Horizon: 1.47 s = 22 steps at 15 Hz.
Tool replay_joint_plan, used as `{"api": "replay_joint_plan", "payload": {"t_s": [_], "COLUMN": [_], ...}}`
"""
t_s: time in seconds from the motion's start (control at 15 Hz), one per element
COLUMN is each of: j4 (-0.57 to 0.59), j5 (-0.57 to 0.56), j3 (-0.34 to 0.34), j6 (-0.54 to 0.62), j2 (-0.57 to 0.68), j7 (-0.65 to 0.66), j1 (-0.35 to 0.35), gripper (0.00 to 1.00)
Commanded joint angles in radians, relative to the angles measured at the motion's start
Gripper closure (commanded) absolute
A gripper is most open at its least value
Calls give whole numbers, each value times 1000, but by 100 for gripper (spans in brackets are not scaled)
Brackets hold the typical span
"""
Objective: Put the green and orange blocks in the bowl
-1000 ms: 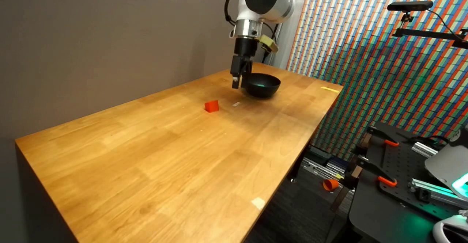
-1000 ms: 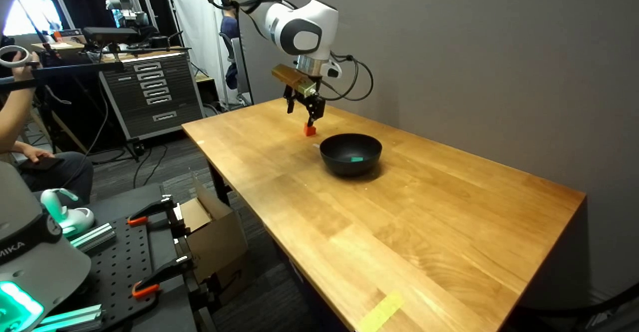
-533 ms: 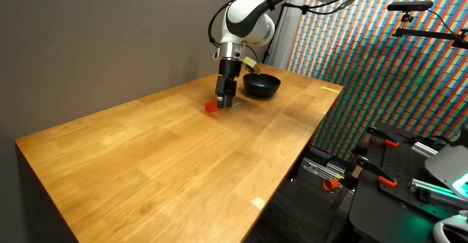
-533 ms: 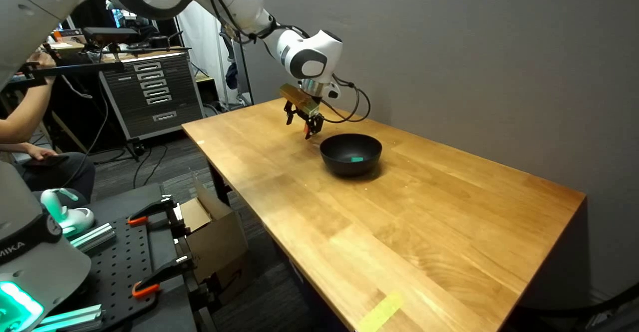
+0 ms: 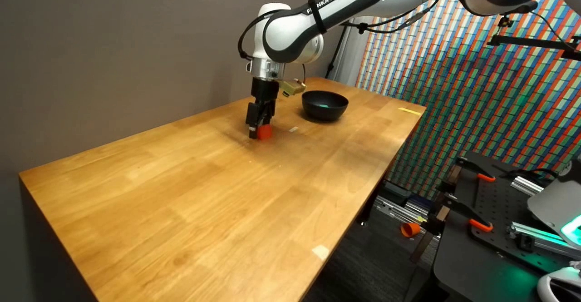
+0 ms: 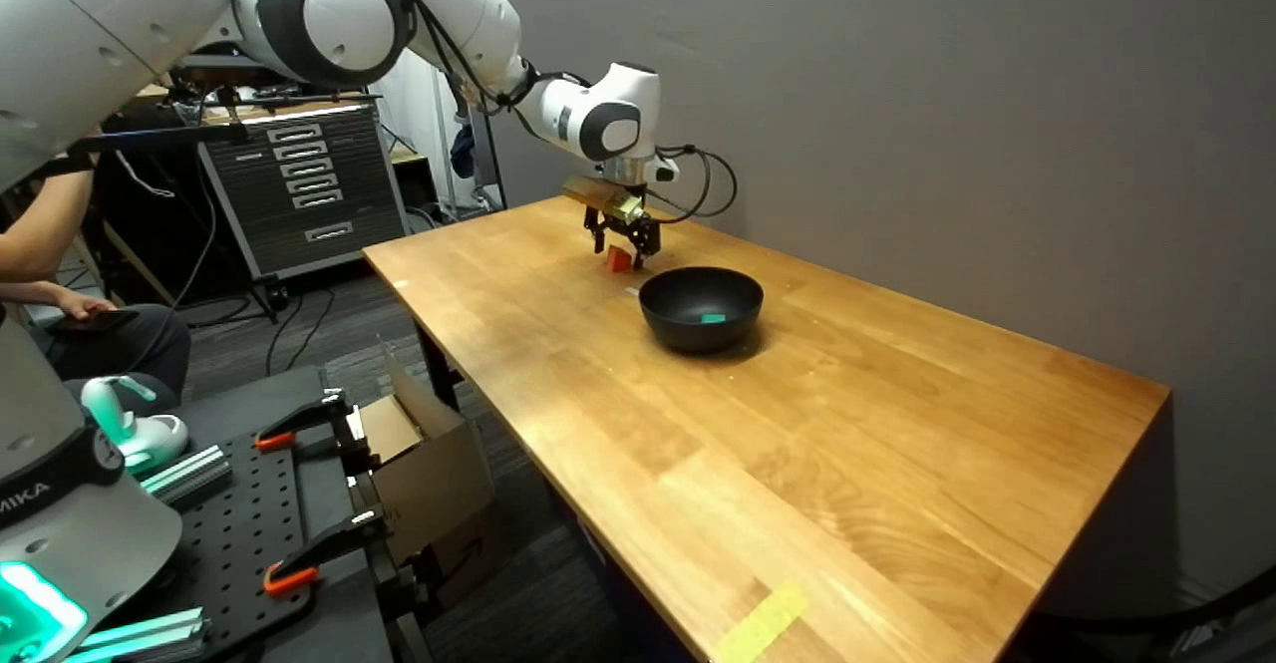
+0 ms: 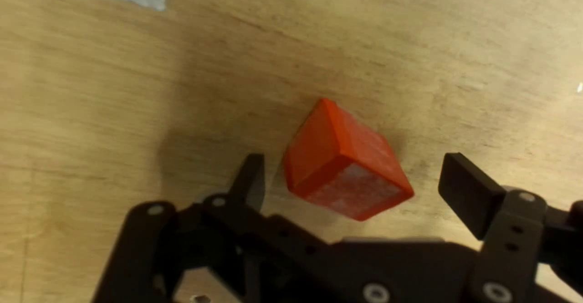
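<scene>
Plainly, orange block (image 7: 347, 165) on the table (image 5: 218, 193), between the jaws of my gripper (image 7: 353, 175), corners turned toward them; if I close on those, it could twist or squirt free. Jaws well apart, a gap either side; I hold nothing. In an exterior view, bowl (image 6: 688, 336) right and nearer, likely the green block (image 6: 713, 318) inside.

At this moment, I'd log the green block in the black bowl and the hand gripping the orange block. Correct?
Not quite: the wrist view shows the hand open around the orange block, with a gap on each side. The green block is indeed in the black bowl, as both exterior views show.
</scene>
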Motion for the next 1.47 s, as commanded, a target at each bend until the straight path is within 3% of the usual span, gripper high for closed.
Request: {"api": "replay_joint_plan", "payload": {"t_s": [0.0, 0.07, 0.13, 0.2, 0.27, 0.33, 0.47, 0.6, 0.67, 0.87, 1.27, 1.4], "j4": [97, 104, 109, 114, 119, 123, 133, 142, 147, 136, 84, 87], "j5": [-63, -74, -84, -89, -87, -95, -102, -116, -122, -161, -288, -327], "j3": [-44, -53, -61, -67, -68, -78, -87, -95, -100, -136, -276, -289], "j6": [-4, -25, -55, -75, -94, -112, -147, -180, -196, -230, -222, -236], "j2": [59, 60, 60, 59, 58, 59, 59, 54, 51, 26, -54, -75], "j7": [82, 105, 127, 146, 160, 177, 206, 233, 246, 288, 388, 420], "j1": [49, 57, 61, 64, 65, 71, 80, 89, 92, 100, 113, 104], "gripper": [26, 32, 31, 11, 9, 53, 51, 66, 69, 70, 70, 70]}}
